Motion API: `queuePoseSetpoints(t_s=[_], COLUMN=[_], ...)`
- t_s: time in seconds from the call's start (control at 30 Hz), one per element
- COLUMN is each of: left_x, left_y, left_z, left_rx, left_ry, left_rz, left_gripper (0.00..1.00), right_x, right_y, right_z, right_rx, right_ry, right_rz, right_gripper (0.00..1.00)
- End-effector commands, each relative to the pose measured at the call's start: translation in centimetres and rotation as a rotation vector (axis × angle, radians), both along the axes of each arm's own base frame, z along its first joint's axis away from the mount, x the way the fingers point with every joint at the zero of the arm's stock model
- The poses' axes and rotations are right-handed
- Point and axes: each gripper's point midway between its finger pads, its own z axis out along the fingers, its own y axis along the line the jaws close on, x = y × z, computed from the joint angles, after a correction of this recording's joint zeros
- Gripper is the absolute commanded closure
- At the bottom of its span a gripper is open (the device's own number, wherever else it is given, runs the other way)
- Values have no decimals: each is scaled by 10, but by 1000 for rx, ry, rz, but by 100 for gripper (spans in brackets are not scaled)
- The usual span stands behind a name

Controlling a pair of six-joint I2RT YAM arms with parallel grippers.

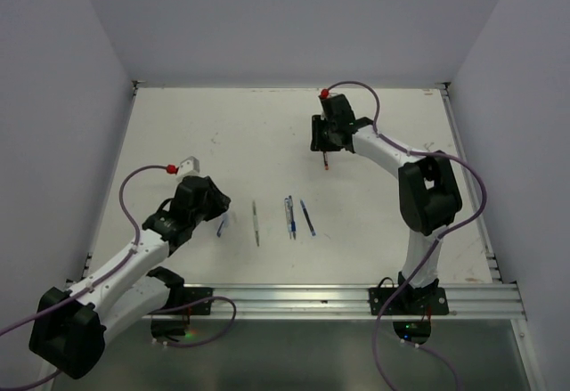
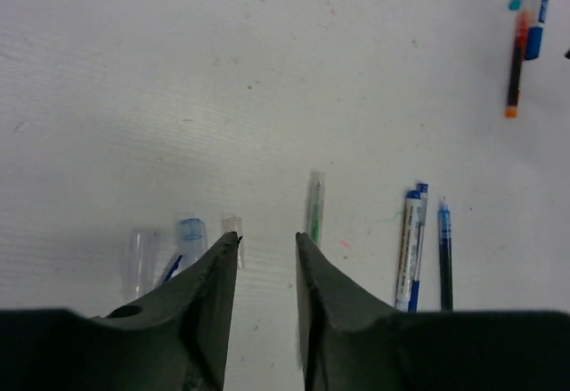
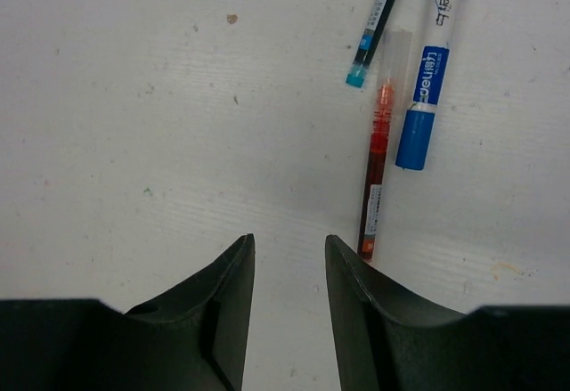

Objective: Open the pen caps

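Note:
My left gripper (image 2: 267, 240) is open and empty, low over the table. Just left of its left finger lie three loose caps: a clear one (image 2: 140, 259), a blue-tinted one (image 2: 191, 234) and a small clear one (image 2: 232, 225). A green-cored pen (image 2: 314, 207) lies just beyond its right finger. My right gripper (image 3: 288, 242) is open and empty. A red pen (image 3: 375, 182) lies just right of its right finger, its tip under a clear cap (image 3: 397, 51). Beside it lie a white pen with a blue cap (image 3: 417, 134) and a pen with a teal end (image 3: 358, 75).
A white-and-blue pen (image 2: 411, 247) and a dark blue refill (image 2: 444, 257) lie to the right of the left gripper; from above they show as the middle pens (image 1: 289, 216). The table's raised edges and walls surround the white surface (image 1: 223, 133). A metal rail (image 1: 356, 300) runs along the front.

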Motion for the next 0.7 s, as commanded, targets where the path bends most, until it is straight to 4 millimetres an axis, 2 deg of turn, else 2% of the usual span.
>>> queuePoseSetpoints(t_s=[0.0, 0.2, 0.27, 0.3, 0.5, 0.67], left_x=[-1, -24, -31, -28, -28, -25], left_y=[-37, -80, -82, -87, -88, -98], left_z=[12, -11, -28, -30, -46, -53], left_rx=[-127, -146, -134, -136, -91, -93], left_ry=[-79, -7, 42, 34, 67, 78], left_rz=[-149, -260, -267, -275, -265, -301], left_gripper=[68, 92, 99, 100, 100, 100], right_x=[6, -5, -11, -12, -12, 2], right_y=[5, 2, 0, -2, -12, -18], right_z=[13, 18, 24, 25, 23, 20], right_rx=[5, 31, 35, 34, 27, 30], right_ry=[-28, -32, -41, -42, -37, -39], right_rz=[27, 20, 18, 20, 5, -21], right_gripper=[59, 59, 59, 59, 58, 58])
